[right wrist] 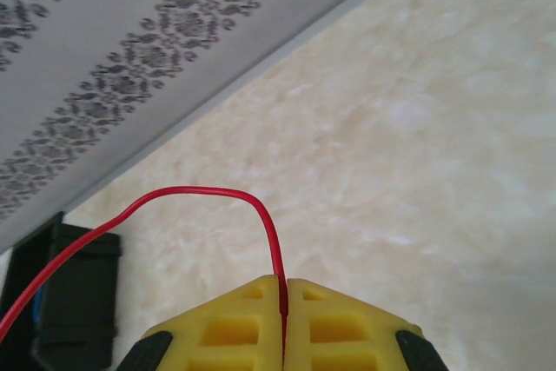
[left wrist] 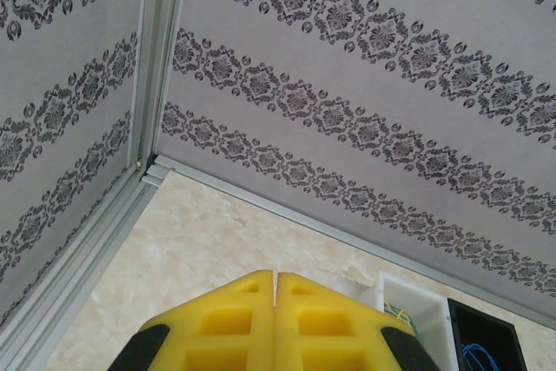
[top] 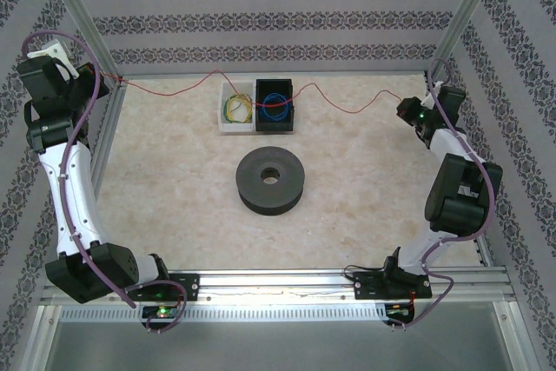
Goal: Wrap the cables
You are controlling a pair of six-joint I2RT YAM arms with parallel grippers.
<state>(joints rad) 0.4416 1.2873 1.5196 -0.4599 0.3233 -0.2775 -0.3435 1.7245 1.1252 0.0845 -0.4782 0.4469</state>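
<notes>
The red wire [right wrist: 208, 189] is seen as one very thin, smooth strand, laid out in a long line across the far part of the table [top: 174, 180]. Seen from above, it is stretched from 10 o'clock to 2 o'clock and is passed over two small square boxes at 12 o'clock. The right gripper [right wrist: 283, 282] is found at 2 o'clock. Its yellow foam fingers [right wrist: 234, 327] are pressed tight together, and the wire is pinched in the crack between them. From there the wire is bent in a round arch toward 9 o'clock in the wrist view. The left gripper [left wrist: 275, 277] is held up at 10 o'clock, near the shiny metal corner post [left wrist: 161, 58], and its yellow fingers [left wrist: 226, 327] are squeezed together too. The wire's other end is seen from above to reach this gripper, so it is probably pinched there as well, though the crack is too thin in the wrist view for this to be told for sure. Square hollows are pressed into the soft pads of both grippers. A yellow-green coil [top: 234, 110] is kept in the white box [top: 222, 124], and a blue coil [top: 274, 112] in the black box [top: 292, 97] just beside it. A thick, dull, dark grey ring [top: 252, 184] with a round hole is set flat in the middle of the table. The table top is made to look like pale cream stone. The walls [top: 261, 15] are covered in grey stripes with dark flower shapes.
</notes>
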